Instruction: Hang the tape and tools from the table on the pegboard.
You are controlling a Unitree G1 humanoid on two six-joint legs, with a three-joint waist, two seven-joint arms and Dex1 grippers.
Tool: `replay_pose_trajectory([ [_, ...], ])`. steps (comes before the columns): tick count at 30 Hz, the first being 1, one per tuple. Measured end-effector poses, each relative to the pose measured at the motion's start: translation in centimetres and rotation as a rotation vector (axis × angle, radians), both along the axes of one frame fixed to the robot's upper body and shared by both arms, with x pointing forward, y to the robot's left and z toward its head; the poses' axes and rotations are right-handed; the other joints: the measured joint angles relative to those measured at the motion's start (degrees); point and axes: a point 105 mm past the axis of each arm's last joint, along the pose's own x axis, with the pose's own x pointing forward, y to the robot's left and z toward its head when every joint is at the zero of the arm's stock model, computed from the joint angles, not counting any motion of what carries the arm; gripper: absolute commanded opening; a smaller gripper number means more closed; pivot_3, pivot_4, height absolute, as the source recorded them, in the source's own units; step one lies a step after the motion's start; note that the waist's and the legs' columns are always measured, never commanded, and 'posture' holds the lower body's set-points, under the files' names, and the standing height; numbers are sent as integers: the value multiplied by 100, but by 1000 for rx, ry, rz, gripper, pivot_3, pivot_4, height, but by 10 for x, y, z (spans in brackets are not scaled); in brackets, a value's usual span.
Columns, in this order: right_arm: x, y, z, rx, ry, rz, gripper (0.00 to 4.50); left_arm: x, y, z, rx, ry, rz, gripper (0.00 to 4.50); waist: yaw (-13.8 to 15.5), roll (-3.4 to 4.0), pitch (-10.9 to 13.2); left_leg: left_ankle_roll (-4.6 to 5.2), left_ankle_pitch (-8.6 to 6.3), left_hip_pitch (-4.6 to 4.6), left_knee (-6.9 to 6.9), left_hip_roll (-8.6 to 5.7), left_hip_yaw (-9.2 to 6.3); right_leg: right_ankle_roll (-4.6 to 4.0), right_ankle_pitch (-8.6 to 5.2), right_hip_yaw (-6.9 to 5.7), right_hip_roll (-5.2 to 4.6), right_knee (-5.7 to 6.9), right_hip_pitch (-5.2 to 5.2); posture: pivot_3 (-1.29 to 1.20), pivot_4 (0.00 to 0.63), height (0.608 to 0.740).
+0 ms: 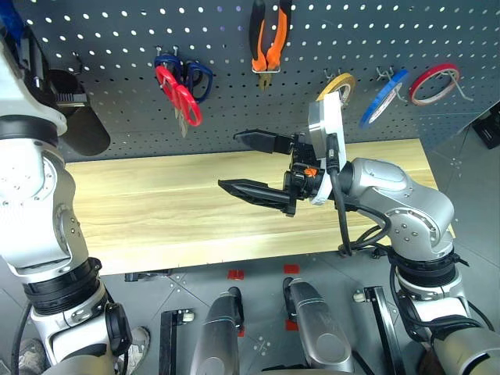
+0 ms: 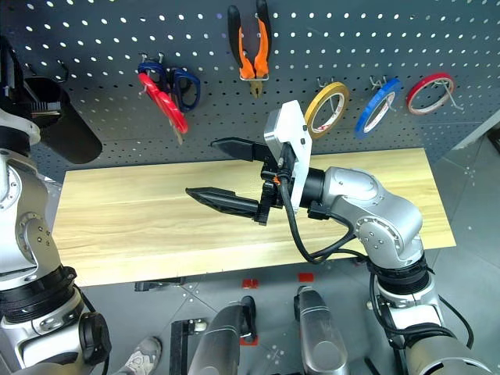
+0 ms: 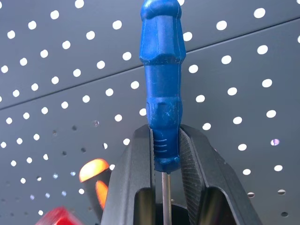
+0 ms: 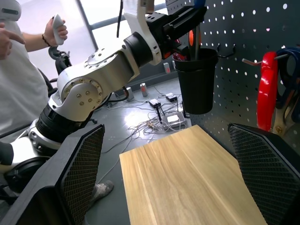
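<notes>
left gripper [image 3: 166, 154]: clamped on the blue screwdriver [image 3: 162, 84], right up by the pegboard [image 3: 56, 70]
right gripper [image 1: 250, 164]: wide open, holding nothing, over the table [image 1: 156, 203]

Workshop setting. Grey tiled floor [image 1: 469, 195] with red markers [image 1: 235, 274] near the front edge of the bench; loose cables and small devices [image 4: 161, 119] lie on the floor further off. Large bright windows [image 4: 101, 18] with dark frames stand behind a person in a white shirt [image 4: 16, 89] holding a controller [image 4: 57, 28]
</notes>
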Motion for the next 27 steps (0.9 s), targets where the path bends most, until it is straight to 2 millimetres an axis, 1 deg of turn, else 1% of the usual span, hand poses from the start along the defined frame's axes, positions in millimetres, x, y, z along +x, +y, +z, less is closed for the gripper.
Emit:
replay_pose_trajectory([
  [2, 1, 0, 0, -2, 0, -5, 4500, -2, 3, -4, -24, -3, 6, 422, -1, -1, -1, 1, 0, 1, 3, 0, 4, -4, 3, 1, 0, 1, 0, -285, 314, 740],
  [3, 1, -1, 0, -5, 0, -7, 4500, -4, 4, -6, -37, -10, 16, 1131, -3, -3, -2, 1, 1, 1, 4, 1, 4, -5, 4, 0, -1, 3, 0, -285, 314, 740],
  [6, 1, -2, -1, -13, -2, -7, 4500, -14, 5, -4, -62, -50, 35, 1918, 0, -13, -11, 1, 2, 1, 4, 1, 3, -7, 5, -4, 0, 5, 0, -272, 310, 740],
  [10, 0, -2, -2, -18, -5, 2, 4500, -25, 6, -1, -89, -100, 65, 3140, 0, -47, -52, 2, 4, 3, 6, 1, 6, -9, 7, -3, 0, 11, 0, -261, 308, 740],
  [15, 1, -2, -4, -26, -2, 6, 4500, -28, 7, -2, -105, -101, 88, 3140, 7, -74, -73, 1, 5, 3, 11, 1, 4, -11, 8, -5, 0, 17, 0, -257, 305, 740],
  [18, 3, -3, -6, -31, 1, 0, 4500, -30, 1, 0, -79, -108, 87, 3140, 8, -81, -86, 1, 5, 3, 11, 0, 4, -12, 8, -5, 0, 19, 0, -254, 297, 740],
  [20, 3, -3, -7, -32, 3, -3, 4500, -24, -12, 3, -19, -83, 47, 3140, 10, -89, -104, 1, 5, 3, 11, 0, 4, -12, 9, -6, 0, 25, 0, -249, 286, 740],
  [21, 4, -4, -8, -34, 3, -11, 4500, -21, -22, 5, 21, -69, 10, 3140, 17, -96, -116, 0, 5, 3, 14, -1, 2, -12, 9, -6, 0, 31, -1, -244, 278, 740],
  [24, 7, -5, -11, -25, 8, -31, 4500, -14, -61, 6, 119, -36, -156, 3140, 31, -94, -200, 0, 5, 3, 18, -6, 3, -14, 10, -4, -4, 38, -3, -242, 262, 740],
  [25, 8, -6, -13, -22, 8, -43, 4500, -13, -73, 4, 126, -21, -217, 3140, 26, -94, -241, 0, 5, 3, 17, -5, 4, -14, 10, -3, -4, 36, -3, -242, 257, 740],
  [26, 10, -8, -15, -22, 8, -57, 4500, -12, -79, 0, 121, -10, -256, 3140, 23, -94, -273, 0, 5, 5, 16, -5, 5, -15, 10, -3, -4, 36, -2, -244, 249, 740],
  [27, 12, -10, -18, -18, 9, -80, 4500, -12, -83, -7, 108, 19, -287, 3140, 19, -90, -310, 0, 5, 5, 13, -5, 6, -15, 10, -2, -4, 34, -4, -244, 249, 740],
])
